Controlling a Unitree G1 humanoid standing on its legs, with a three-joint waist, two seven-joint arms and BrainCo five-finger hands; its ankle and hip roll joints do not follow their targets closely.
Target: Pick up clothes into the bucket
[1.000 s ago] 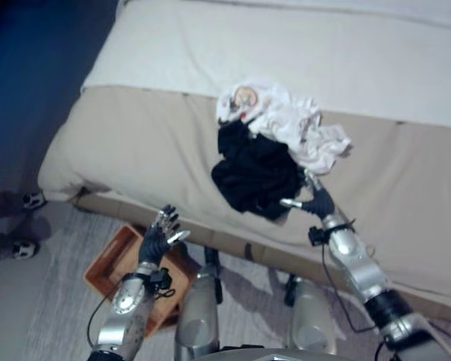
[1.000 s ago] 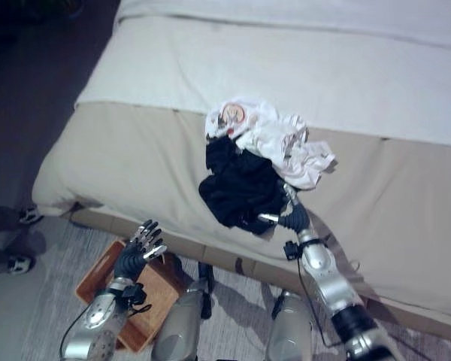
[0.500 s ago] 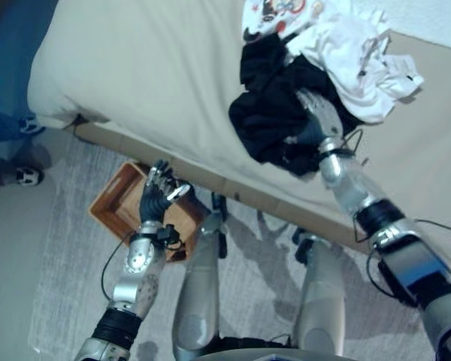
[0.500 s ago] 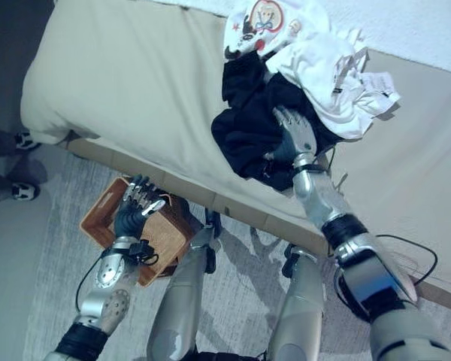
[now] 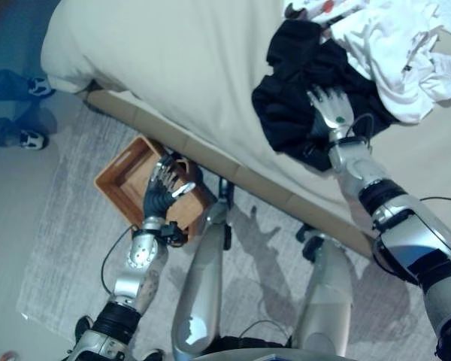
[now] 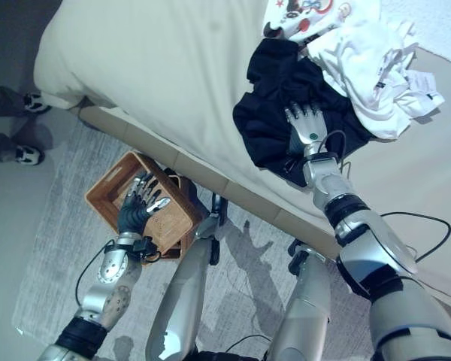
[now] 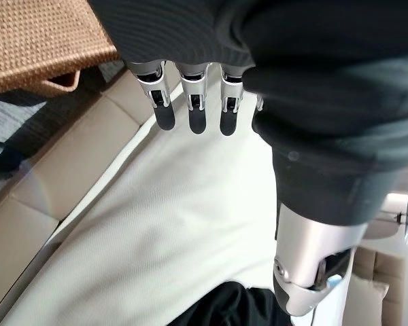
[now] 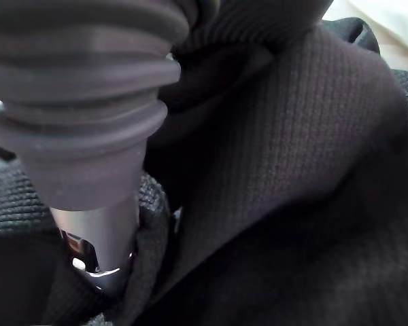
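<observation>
— What's the room like?
— A beige bed (image 6: 173, 68) over a grey rug (image 6: 52, 248); a wicker basket (image 6: 109, 192) beside the bed's edge.
— And the clothes?
— A black garment (image 6: 274, 113) and white clothes (image 6: 361, 53) lie near that edge. The right robot hand (image 6: 307, 124) lies flat on the black one; the left robot hand (image 6: 135, 213), relaxed, is empty.

A wide bed with a beige cover (image 5: 173, 68) fills the upper part of the head views, its padded tan base rail (image 6: 233, 195) running along the near edge. Below it lies a pale grey woven rug (image 5: 68, 248). A person's legs in dark trousers with black-and-white shoes (image 6: 15, 147) stand at the far left on the grey floor.
</observation>
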